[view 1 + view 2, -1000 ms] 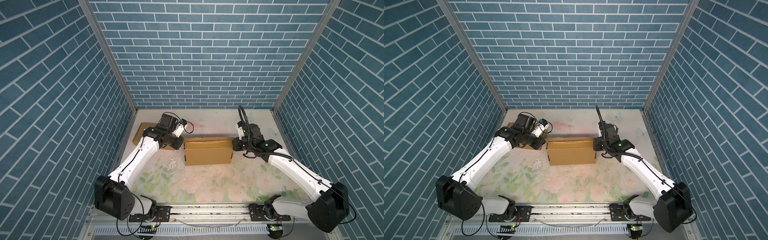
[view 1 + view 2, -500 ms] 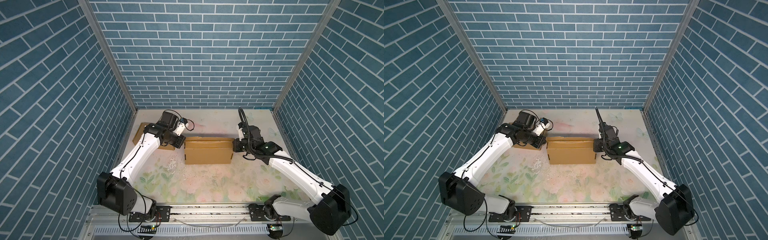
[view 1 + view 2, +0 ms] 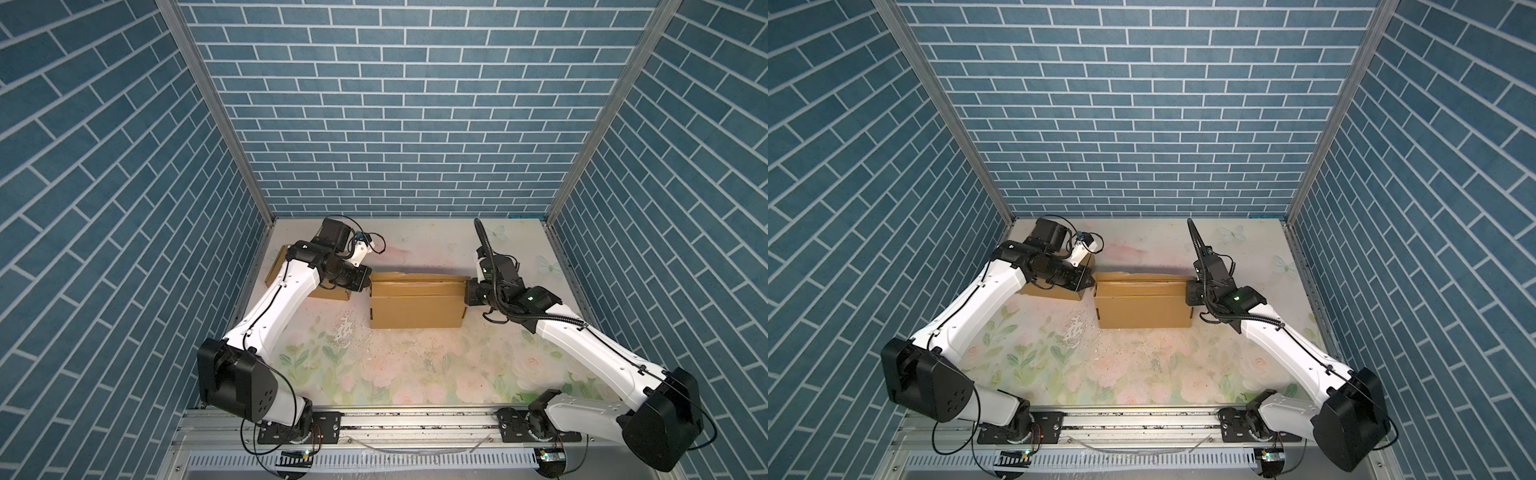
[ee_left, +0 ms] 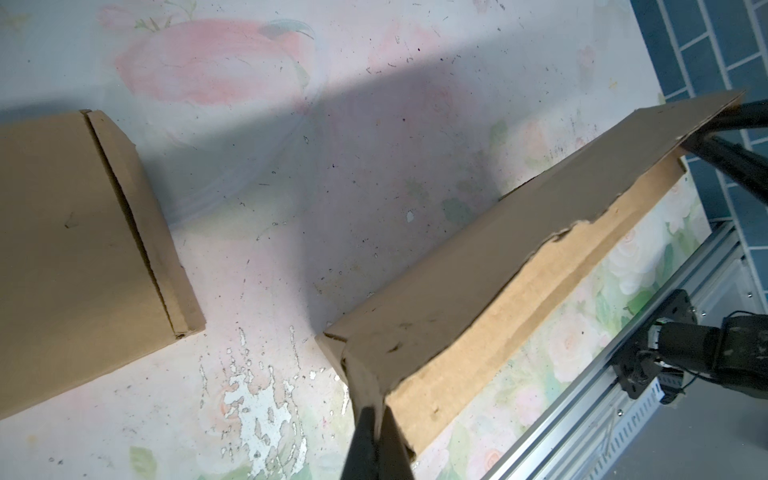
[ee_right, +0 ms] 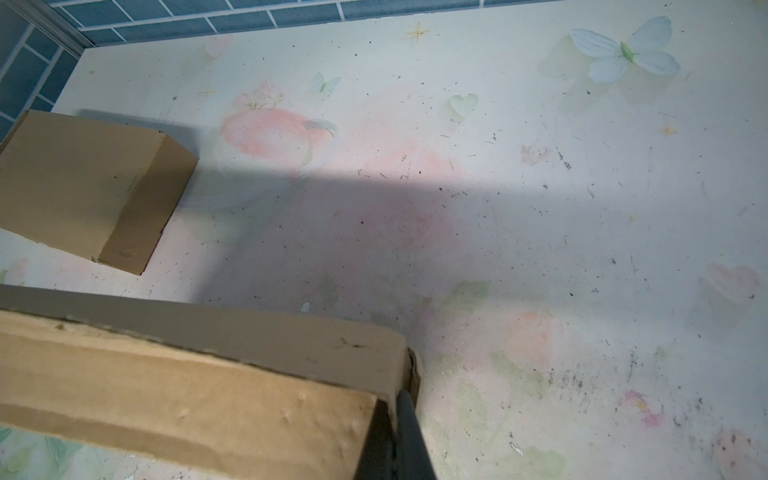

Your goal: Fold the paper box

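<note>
The left gripper (image 3: pixel 368 279) is a little open 1 second ago. Now its jaws are shut tight. The left arm also sits closer to the paper box (image 3: pixel 417 305) than before. The box itself stays where it was.

This means both ends of the box are now held, so I think the robot is ready to bend or press the box into shape.

In the left wrist view, the left gripper (image 4: pixel 370 411) pinches the thin card at the box's near corner, with no gap between the jaws. In the right wrist view, the right gripper (image 5: pixel 395 415) is shut too, and it pinches the card at the other end.

The paper box sits in the middle of the flowery table (image 3: pixel 415 365), between the 2 grippers. It stands up, with its top edge rough and not closed yet.

1 other box (image 3: pixel 278 270) lies near the left wall, partly under the left arm. No gripper touches it.
</note>
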{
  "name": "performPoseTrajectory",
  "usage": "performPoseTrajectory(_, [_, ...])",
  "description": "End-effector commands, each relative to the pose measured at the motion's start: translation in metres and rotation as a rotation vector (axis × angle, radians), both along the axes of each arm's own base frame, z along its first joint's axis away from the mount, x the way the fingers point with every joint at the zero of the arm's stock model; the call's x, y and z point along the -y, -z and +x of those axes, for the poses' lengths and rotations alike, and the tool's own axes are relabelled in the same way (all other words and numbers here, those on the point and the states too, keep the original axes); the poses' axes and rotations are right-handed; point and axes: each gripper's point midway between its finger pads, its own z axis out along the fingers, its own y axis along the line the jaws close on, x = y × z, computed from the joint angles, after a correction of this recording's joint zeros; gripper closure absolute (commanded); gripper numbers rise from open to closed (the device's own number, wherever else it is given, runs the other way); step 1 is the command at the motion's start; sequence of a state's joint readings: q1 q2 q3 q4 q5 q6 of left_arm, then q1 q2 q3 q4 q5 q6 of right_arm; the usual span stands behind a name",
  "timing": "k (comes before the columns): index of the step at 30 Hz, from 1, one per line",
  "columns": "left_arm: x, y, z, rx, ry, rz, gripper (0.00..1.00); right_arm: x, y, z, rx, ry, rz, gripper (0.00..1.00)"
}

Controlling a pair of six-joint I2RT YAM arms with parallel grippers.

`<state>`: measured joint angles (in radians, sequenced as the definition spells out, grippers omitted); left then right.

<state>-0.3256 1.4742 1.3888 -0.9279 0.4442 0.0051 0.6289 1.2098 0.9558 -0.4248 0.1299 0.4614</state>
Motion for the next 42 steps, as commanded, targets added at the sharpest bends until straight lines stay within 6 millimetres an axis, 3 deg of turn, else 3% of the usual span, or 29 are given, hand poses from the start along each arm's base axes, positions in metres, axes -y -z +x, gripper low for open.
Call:
performPoseTrajectory(1, [0.009,-0.006,0.004,-0.026,-0.026,-0.071,0.98,0.007,0.042,-0.029,-0.156,-0.012,-0.064,1.0])
performPoseTrajectory(26, [-0.006,0.033,0.0,-0.023,-0.227,-0.098,0.98,0.003,0.04,-0.028,-0.149,0.018,-0.032,1.0])
performPoseTrajectory(32, [-0.002,0.025,-0.002,-0.032,-0.231,-0.132,0.98,0.002,0.044,-0.028,-0.158,0.016,-0.037,1.0])
performPoseTrajectory(42, [-0.009,0.002,0.014,-0.032,-0.225,-0.115,0.98,0.006,0.051,-0.028,-0.164,0.019,-0.064,1.0])
